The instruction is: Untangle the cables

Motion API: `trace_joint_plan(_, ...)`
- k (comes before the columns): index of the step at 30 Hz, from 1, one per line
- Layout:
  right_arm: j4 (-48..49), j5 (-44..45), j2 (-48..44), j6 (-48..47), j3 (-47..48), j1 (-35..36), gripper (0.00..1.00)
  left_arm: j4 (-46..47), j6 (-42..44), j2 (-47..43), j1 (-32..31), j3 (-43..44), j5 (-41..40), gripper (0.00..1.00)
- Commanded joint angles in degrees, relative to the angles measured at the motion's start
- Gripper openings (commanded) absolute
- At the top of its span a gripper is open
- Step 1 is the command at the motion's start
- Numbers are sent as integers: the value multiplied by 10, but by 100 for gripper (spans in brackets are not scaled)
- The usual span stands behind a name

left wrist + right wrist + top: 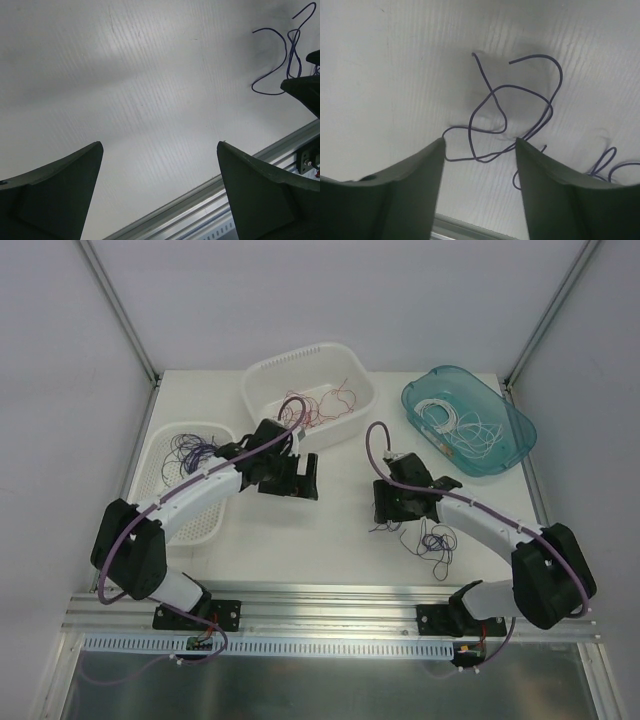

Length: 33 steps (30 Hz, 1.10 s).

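Note:
Thin purple cables (432,540) lie loose and looped on the table at front right. My right gripper (400,510) is low over their left end. In the right wrist view it (480,141) is open, and its fingertips straddle a purple cable loop (492,125) lying on the table, with nothing gripped. My left gripper (292,483) hovers over bare table at centre. It is open and empty in the left wrist view (159,145), where a purple cable (280,60) shows at the top right. Red cables (330,400), more purple cables (192,448) and white cables (455,422) lie in containers.
A white basket (262,375) at the back centre holds the red cables. A white perforated tray (205,525) at the left holds purple ones. A teal bin (510,455) at the back right holds white ones. A metal rail (210,190) runs along the near table edge.

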Motion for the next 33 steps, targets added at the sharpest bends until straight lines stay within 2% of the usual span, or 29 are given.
trace_joint_plan(1,45,20,28,13,-2,6,57,10,-21,-59,0,-10,-16,99)
trace_joint_plan(3,47,20,37,13,2,14,47,10,-26,-68,0,-18,-15,99)
trace_joint_plan(4,49,19,37,13,5,17,37,11,-28,-72,0,-20,-12,99)
trace_joint_plan(6,51,15,36,8,12,23,25,13,-31,-81,1,-26,0,99)
trace_joint_plan(7,51,13,30,7,14,23,12,15,-32,-83,0,-27,6,99)
trace_joint_plan(10,52,5,7,-1,21,24,1,26,-33,-92,-1,-27,36,99)
trace_joint_plan(18,120,-153,-72,-22,34,30,1,61,-93,-118,0,-7,65,99)
trace_joint_plan(26,165,-194,-88,-32,73,64,1,78,-191,-104,0,42,93,96)
trace_joint_plan(33,161,-204,-68,-59,111,95,1,80,-223,-74,0,72,132,91)
